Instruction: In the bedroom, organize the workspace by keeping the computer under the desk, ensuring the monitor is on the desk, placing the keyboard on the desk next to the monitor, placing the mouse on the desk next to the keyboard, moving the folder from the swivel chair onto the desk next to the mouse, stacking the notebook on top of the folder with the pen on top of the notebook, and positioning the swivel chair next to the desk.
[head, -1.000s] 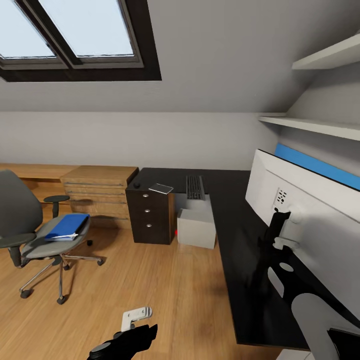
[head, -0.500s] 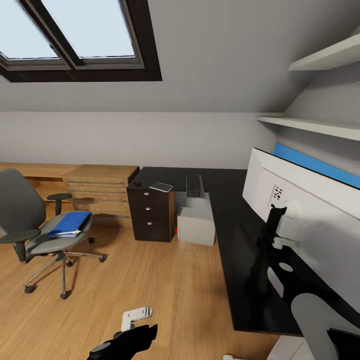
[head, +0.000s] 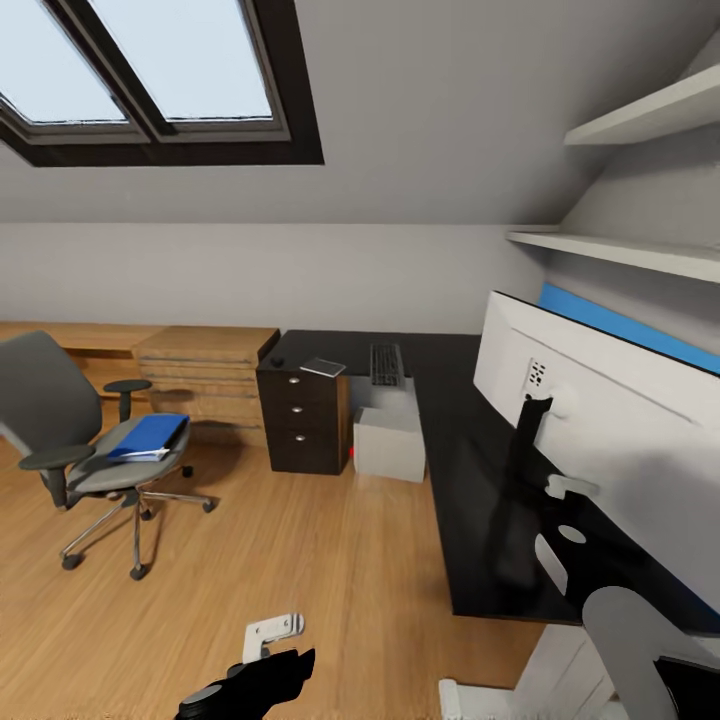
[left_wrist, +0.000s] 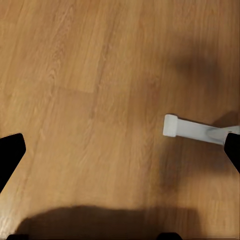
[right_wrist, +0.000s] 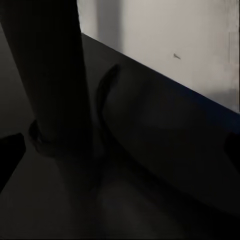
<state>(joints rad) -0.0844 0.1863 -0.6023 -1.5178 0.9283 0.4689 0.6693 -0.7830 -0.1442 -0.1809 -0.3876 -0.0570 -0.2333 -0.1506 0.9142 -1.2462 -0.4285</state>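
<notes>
Since a second ago the whole view had slid back and turned a little, so the camera moved, not the things. The swivel chair (head: 75, 430) sat well off to the left of the left gripper (head: 272, 632), with the blue folder (head: 150, 437) lying on its seat. That gripper hung over the bare wood floor (left_wrist: 100, 100) with its jaws spread wide and nothing in them. The right gripper was close to the monitor (head: 600, 400) stand on the desk (head: 470, 520); I could not tell if it was open. The keyboard (head: 386, 364) and notebook (head: 323, 367) lay far ahead on the desk, and the computer (head: 390, 443) stood under it. If the right arm swung now, it might knock the monitor over.
</notes>
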